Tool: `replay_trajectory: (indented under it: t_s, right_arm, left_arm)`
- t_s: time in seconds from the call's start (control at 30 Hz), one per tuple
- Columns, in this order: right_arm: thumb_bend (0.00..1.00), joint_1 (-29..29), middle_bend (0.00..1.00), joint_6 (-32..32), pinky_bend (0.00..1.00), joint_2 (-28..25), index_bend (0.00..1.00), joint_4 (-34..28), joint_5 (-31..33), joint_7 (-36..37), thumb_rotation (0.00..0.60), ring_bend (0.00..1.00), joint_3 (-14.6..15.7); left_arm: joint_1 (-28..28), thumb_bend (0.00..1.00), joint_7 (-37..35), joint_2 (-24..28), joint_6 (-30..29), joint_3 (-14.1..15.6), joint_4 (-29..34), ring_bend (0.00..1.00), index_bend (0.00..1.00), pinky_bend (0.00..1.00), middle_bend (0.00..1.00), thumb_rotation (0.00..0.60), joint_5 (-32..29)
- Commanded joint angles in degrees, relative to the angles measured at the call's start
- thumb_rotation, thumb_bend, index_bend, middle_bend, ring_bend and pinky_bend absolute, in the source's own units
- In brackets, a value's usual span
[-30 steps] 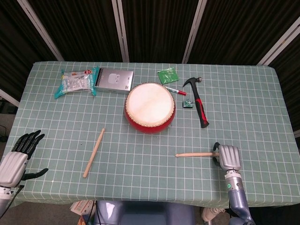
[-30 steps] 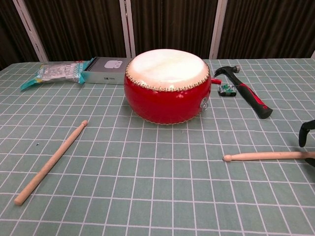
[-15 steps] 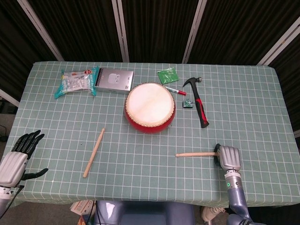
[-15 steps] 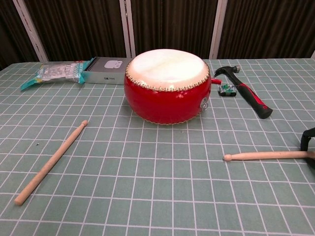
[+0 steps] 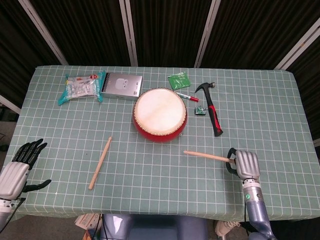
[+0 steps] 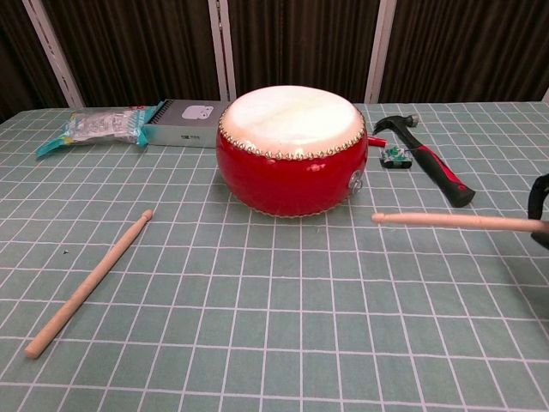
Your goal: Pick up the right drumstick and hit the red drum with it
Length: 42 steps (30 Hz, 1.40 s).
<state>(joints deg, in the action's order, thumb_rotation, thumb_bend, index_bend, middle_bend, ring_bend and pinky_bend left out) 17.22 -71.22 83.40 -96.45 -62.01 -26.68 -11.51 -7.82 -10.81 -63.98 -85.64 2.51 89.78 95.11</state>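
Observation:
The red drum [image 5: 160, 114] [image 6: 291, 160] with a pale skin stands at the table's middle. My right hand [image 5: 245, 164] [image 6: 539, 208] grips the butt of the right drumstick [image 5: 206, 156] [image 6: 455, 222] at the front right. The stick is lifted off the cloth, its tip pointing left toward the drum and stopping short of it. A second drumstick [image 5: 100, 162] [image 6: 88, 282] lies on the cloth at the front left. My left hand [image 5: 19, 167] hangs open off the table's left front corner, holding nothing.
A black-and-red hammer [image 5: 212, 111] [image 6: 426, 162] lies right of the drum, with a small green part [image 5: 200, 111] and a red pen [image 5: 187, 96] beside it. A grey box [image 5: 122, 85], a plastic packet [image 5: 81, 87] and a green pouch [image 5: 178, 80] sit along the back.
The right hand has closed on the right drumstick and raised it off the table, and its tip swung up and toward the drum. The left hand stayed still.

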Motion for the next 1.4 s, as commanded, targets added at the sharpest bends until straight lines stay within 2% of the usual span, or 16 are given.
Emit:
replay_trajectory:
  t_s: [0.03,0.3,0.57,0.9,1.07,1.3,1.4]
  right_arm:
    - [0.47,-0.4,1.0,-1.8,1.0,-5.4,0.92,-6.4,0.6,0.5,0.6,1.0,-2.3]
    - [0.48,-0.6,1.0,-3.5,1.0,-14.0,0.94,-16.5,6.0,3.4,0.6,1.0,-8.1]
    - [0.48,3.0,1.0,-3.1,1.0,-18.3,0.94,-20.2,13.6,2.5,0.6,1.0,-13.9]
    - [0.48,14.5,1.0,-1.9,1.0,-14.5,0.94,-18.6,23.3,-7.2,0.6,1.0,-16.4]
    - [0.48,22.8,1.0,-0.4,1.0,-9.5,0.94,-11.9,30.0,-12.9,0.6,1.0,-16.7]
    - [0.48,26.9,1.0,-0.2,1.0,-7.5,0.94,-8.6,33.0,-15.3,0.6,1.0,-15.5]
    - [0.48,28.0,1.0,-0.2,1.0,-7.2,0.94,-7.5,34.4,-14.8,0.6,1.0,-16.2]
  left_arm:
    - [0.0,0.0,0.0,0.0,0.1,0.0,0.1,0.0,0.0,0.01,0.0,0.6,0.0]
    - [-0.1,0.0,-0.1,0.2,0.4,0.0,0.3,0.0,0.0,0.01,0.0,0.6,-0.2]
    - [-0.3,0.0,-0.6,0.7,1.1,0.1,0.6,0.0,0.0,0.01,0.0,0.6,-0.6]
    - [-0.5,0.0,-1.8,1.8,2.3,0.2,1.6,0.0,0.0,0.01,0.0,0.6,-1.5]
    - [-1.3,0.0,-3.8,3.1,4.9,0.4,2.7,0.0,0.0,0.01,0.0,0.6,-2.9]
    - [-1.7,0.0,-4.8,3.8,6.1,0.3,3.8,0.0,0.0,0.01,0.0,0.6,-3.7]
    - [-1.8,0.0,-5.2,4.1,6.4,0.3,4.2,0.0,0.0,0.01,0.0,0.6,-3.9]
